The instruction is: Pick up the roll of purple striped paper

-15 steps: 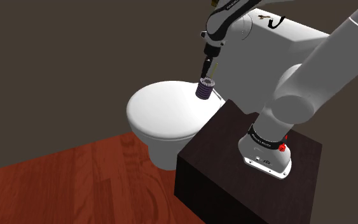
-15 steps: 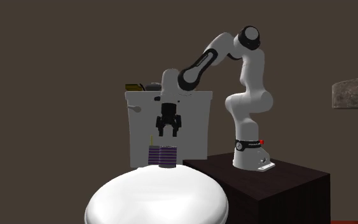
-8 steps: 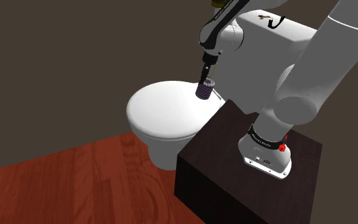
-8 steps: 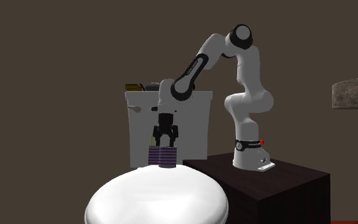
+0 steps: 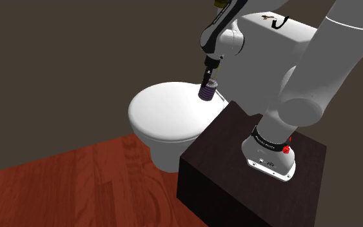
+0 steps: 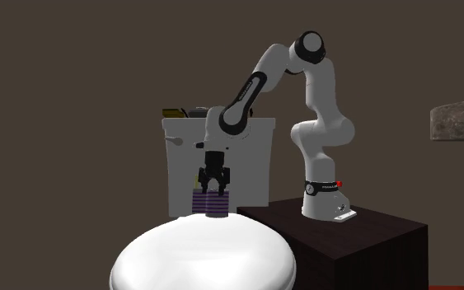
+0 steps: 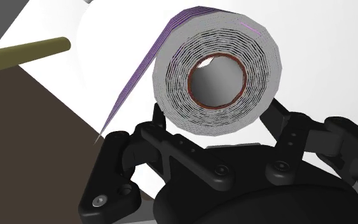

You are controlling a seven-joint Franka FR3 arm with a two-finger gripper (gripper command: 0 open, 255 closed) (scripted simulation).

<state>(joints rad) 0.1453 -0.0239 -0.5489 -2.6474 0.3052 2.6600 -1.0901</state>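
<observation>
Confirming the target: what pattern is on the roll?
Purple stripes around the roll, clearest in the second exterior view.

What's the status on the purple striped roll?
Gripper around the roll's top, grip unconfirmed. Roll standing on end on the toilet lid, not yet lifted. Nothing blocking a straight lift.

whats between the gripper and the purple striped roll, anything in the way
Nothing: in the wrist view the gripper clasps the roll of purple striped paper directly, a finger on each side.
</observation>
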